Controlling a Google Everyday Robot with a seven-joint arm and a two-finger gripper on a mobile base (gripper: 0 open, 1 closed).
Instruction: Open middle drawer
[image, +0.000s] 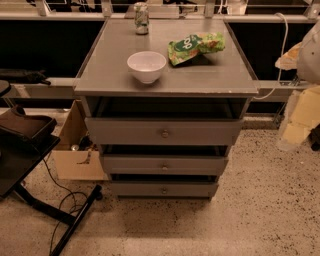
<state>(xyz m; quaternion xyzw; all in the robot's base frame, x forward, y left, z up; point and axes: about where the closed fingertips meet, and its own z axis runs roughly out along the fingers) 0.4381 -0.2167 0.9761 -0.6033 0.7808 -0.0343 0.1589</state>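
Middle drawer (164, 165) of 3, 1 bowl (146, 66) on top; gripper partly seen.

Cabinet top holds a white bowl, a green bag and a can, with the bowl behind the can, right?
No. The camera view shows the white bowl in front of the can, nearer the camera. The green bag is as stated. The gripper is partly in view.

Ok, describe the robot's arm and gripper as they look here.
Little shows. At the right edge of the camera view, a smooth, rounded, pale grey-white shell is probably part of the arm; no markings or cables can be made out on it. The gripper is only partly in view, so its full look cannot be told.
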